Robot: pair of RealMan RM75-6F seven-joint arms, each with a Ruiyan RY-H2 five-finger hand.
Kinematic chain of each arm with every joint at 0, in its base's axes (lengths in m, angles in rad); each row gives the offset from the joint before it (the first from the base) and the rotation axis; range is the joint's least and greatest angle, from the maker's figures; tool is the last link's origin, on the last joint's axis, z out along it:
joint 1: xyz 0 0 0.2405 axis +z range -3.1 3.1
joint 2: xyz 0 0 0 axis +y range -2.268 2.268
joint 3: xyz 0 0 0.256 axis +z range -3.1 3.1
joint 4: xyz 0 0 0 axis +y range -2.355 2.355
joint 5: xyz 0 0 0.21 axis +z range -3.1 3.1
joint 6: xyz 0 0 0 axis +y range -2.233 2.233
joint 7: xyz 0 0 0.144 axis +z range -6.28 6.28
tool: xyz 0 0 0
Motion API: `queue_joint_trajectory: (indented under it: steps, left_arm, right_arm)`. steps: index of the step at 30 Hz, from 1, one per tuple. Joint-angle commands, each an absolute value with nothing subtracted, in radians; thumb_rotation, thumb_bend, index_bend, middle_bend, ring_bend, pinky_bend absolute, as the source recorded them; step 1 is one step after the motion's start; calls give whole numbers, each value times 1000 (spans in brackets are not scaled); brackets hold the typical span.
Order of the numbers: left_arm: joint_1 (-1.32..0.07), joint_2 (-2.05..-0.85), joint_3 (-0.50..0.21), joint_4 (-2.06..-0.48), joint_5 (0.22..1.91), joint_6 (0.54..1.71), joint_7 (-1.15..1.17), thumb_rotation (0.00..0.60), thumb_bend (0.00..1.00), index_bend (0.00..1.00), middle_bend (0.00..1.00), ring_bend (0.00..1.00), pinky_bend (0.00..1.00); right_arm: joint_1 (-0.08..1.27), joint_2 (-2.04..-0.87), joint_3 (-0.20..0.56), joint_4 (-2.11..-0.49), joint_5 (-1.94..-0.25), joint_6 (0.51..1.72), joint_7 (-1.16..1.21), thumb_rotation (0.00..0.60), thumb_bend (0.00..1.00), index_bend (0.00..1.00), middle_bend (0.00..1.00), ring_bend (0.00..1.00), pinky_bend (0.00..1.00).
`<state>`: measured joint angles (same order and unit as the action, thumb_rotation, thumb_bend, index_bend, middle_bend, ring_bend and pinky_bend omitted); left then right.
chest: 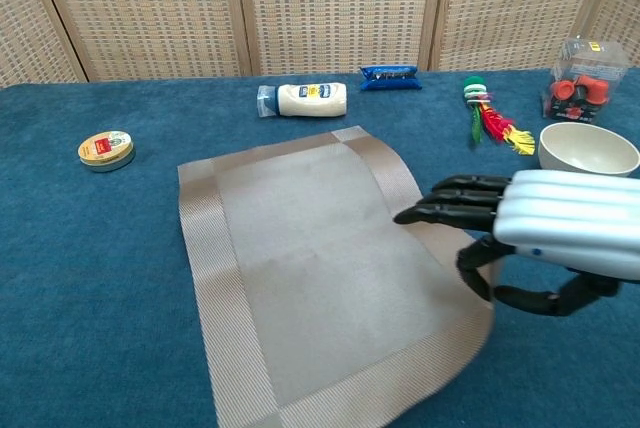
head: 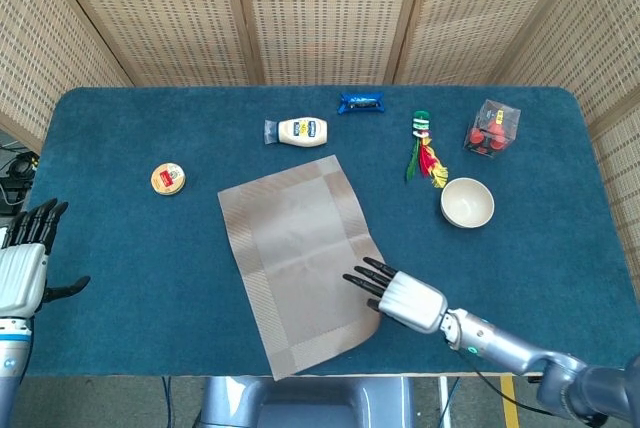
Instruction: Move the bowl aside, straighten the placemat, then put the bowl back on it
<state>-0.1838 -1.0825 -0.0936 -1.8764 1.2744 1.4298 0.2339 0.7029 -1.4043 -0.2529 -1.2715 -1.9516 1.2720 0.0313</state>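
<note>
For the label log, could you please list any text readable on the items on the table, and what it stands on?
No text can be read in either view.
Round tin: red label, print too small.
White squeeze bottle: faint marks, blurred.
Blue packet: print illegible.
Clear box: small yellow sticker, unreadable.

Table covered in dark blue cloth, seen from above. A brown woven placemat lies flat at lower centre, skewed to the table edges. Above it rests a white squeeze bottle on its side, with a blue packet beyond. A small round tin sits at left. At right: a cream bowl, a red-and-green feathered toy, and a clear box of red pieces.
</note>
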Motion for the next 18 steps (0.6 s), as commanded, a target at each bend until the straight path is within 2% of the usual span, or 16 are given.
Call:
queue_joint_trajectory:
  steps: [1, 5, 8, 18]
  left_arm:
    - [-182, -1089, -89, -1880, 1282, 1434, 246, 600, 0, 0, 0, 0, 0]
    - [-181, -1099, -87, -1882, 1286, 1439, 267, 600, 0, 0, 0, 0, 0]
    - [-182, -1105, -86, -1882, 1287, 1439, 279, 600, 0, 0, 0, 0, 0]
    - [-187, -1116, -91, -1877, 1274, 1430, 298, 600, 0, 0, 0, 0, 0]
  right_arm:
    - [660, -1329, -313, -1268, -2011, 1337, -1, 600, 625, 697, 21, 0, 0]
    - [630, -1259, -353, -1213, -2069, 1402, -51, 600, 608, 697, 31, 0, 0]
    - [619, -1233, -354, -1164, -2073, 1409, -73, 600, 587, 695, 36, 0, 0]
    - [677, -1251, -267, -956, -2137, 1429, -259, 600, 537, 692, 52, 0, 0]
